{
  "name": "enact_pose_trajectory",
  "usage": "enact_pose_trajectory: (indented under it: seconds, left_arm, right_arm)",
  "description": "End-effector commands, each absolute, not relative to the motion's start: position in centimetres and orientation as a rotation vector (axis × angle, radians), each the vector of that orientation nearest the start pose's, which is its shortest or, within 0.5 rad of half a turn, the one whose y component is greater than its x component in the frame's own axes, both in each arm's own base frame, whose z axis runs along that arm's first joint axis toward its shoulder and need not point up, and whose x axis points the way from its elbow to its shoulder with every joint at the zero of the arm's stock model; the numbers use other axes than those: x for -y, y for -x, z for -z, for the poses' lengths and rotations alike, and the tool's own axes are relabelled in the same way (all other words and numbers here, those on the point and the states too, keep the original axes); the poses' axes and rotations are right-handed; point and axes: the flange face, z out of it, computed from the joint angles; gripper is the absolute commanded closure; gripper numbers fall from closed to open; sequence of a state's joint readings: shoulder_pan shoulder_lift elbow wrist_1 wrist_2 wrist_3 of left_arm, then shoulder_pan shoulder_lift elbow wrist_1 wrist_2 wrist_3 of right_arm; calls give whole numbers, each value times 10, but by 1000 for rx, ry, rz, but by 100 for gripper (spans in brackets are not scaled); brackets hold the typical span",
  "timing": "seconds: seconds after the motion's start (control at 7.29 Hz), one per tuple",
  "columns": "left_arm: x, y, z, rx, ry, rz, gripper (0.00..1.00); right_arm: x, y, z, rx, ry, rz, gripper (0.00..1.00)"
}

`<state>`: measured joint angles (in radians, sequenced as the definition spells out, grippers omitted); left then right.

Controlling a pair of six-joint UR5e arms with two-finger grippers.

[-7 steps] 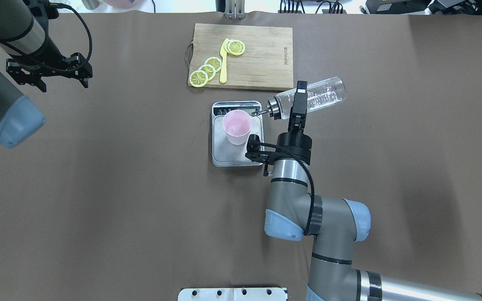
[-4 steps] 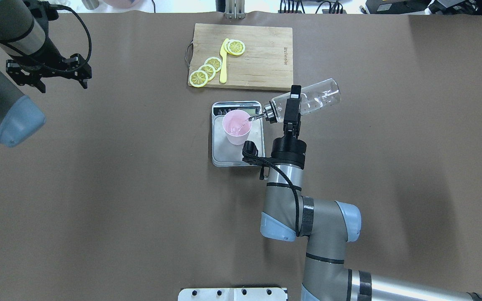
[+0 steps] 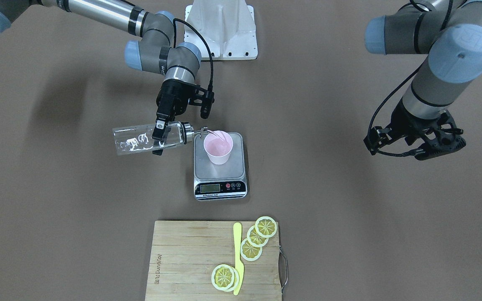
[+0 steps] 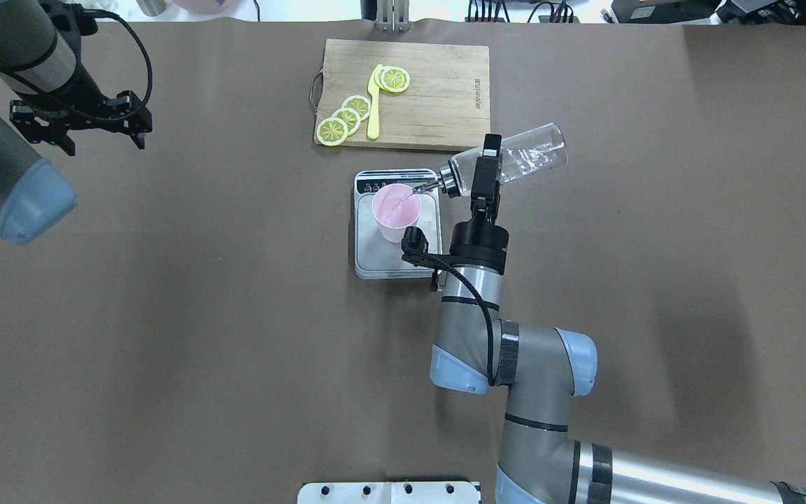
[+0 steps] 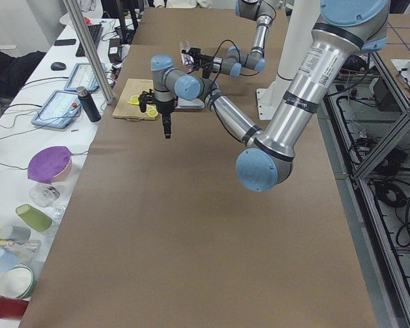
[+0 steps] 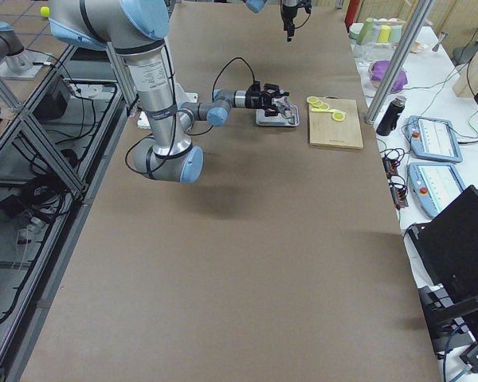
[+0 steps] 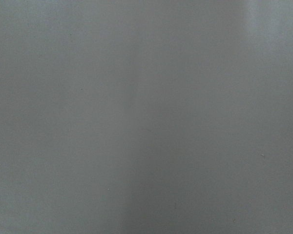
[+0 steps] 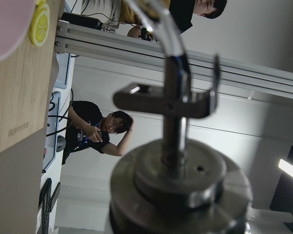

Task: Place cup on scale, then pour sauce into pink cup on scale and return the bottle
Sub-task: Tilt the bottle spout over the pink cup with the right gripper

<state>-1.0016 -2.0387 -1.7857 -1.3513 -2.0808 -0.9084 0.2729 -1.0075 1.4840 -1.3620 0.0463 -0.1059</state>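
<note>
Bottle [image 4: 529,155]: slick, brittle glass, likely light; right gripper [image 4: 485,171] clamped across its body near the spout, a sound hold.

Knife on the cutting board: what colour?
Pale yellow; the knife shows best in the exterior front-facing view.

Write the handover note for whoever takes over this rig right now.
Right gripper: shut on the bottle, which is tilted almost flat with its spout over the cup's rim.
Left gripper: raised far to the robot's left, nothing in it; open or shut cannot be told.
Cup: upright on the scale.
Done: cup placed on scale.
Under way: a thin stream of sauce seems to run into the cup. The display is too small to read.
Left: finish the pour, tip the bottle upright, set it back down.
</note>
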Motion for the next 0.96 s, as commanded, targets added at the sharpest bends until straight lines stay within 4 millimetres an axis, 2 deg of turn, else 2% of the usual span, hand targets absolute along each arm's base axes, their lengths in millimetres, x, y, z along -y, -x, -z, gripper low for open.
enact_pose_trajectory:
  seconds: [0.0, 0.27, 0.55, 0.69, 0.82]
  left_arm:
    - [571, -265, -325, -681, -1, 207, 2]
    - [570, -264, -324, -682, -3, 207, 2]
    - [570, -264, -324, -682, -3, 207, 2]
    - [570, -264, -322, -684, -4, 209, 2]
    - [569, -264, -318, -688, -8, 211, 2]
  right_arm:
    - [405, 566, -282, -847, -1277, 580, 100]
    - [407, 560, -276, -649, -1322, 510, 100]
    - [407, 561, -296, -391, -1349, 353, 100]
    - [409, 560, -292, -274, -1343, 296, 100]
    - [415, 542, -292, -95, -1313, 201, 100]
